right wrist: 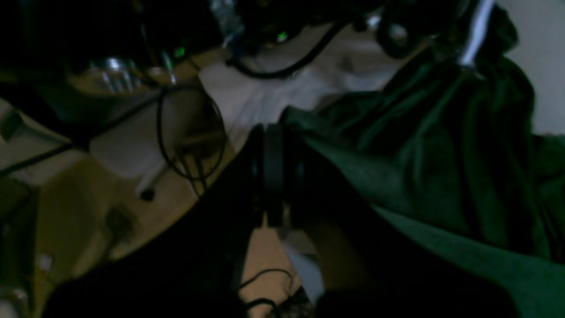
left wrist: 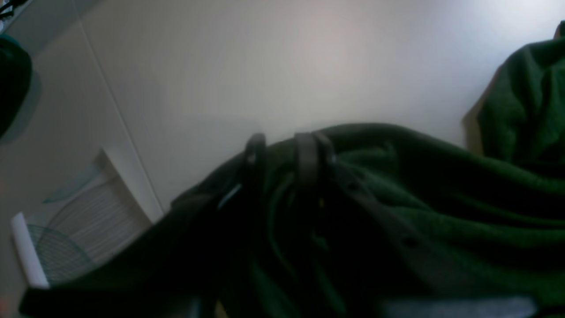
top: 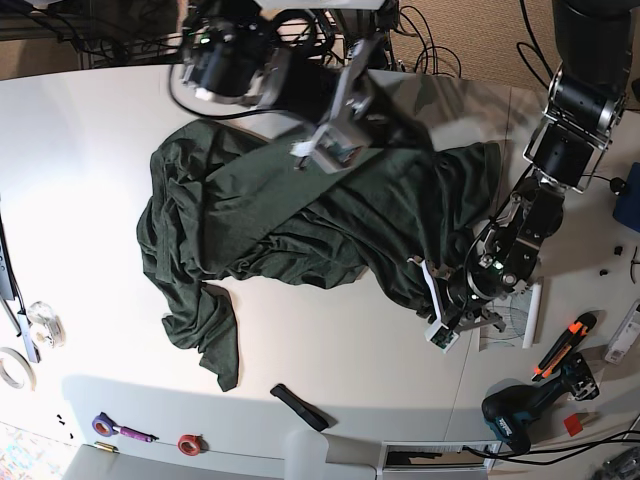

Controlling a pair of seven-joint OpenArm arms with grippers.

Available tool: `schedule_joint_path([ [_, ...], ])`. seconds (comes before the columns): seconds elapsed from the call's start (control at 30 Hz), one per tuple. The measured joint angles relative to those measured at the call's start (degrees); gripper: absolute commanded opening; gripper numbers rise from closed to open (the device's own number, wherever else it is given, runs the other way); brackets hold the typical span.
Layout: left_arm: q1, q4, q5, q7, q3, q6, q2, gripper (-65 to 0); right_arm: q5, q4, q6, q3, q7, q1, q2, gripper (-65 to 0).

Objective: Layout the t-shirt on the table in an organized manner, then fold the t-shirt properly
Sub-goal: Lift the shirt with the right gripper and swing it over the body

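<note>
White table [top: 90, 150] carries the dark green t-shirt [top: 290, 215], bunched across the centre and upper half of the base view. One flap trails toward the lower left. At upper centre the right gripper [top: 325, 150] has its jaws pinched together on a raised fold. At the shirt's right edge the left gripper [top: 447, 305] clamps cloth between nearly closed fingers [left wrist: 305, 154]. Bare surface lies left of and below the shirt. Along the lower edge sit a red tape roll [top: 187, 443], a black strip [top: 298, 405] and a drill [top: 520, 412].

right edge — drill [top: 520, 415] | orange-handled tool [top: 562, 340] | front — red tape roll [top: 188, 443]
</note>
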Motion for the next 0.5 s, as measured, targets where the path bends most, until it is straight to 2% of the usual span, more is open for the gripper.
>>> schedule_joint_path([
  [0.07,-0.02,0.0,-0.13,-0.04,0.0,0.02,-0.02,-51.6,-4.04,0.0,0.0,-3.41,0.9,0.0,0.02,-65.0],
  [0.17,0.0,0.0,-0.15,0.02,0.0,0.0,-0.02,-51.6,-8.68,0.0,-0.26,-4.74,5.03,0.42,0.98,-65.0],
  [0.27,-0.02,0.0,-0.17,1.03,0.0,0.0,0.0,-51.6,-13.4,-3.13,-2.78,-4.42,9.05,1.4,1.29,-65.0],
  [0.5,-0.02,0.0,-0.15,0.87,0.0,0.0,0.31,-51.6,-13.4,-11.32,-2.56,-4.44,12.61,3.23,1.79,-65.0],
])
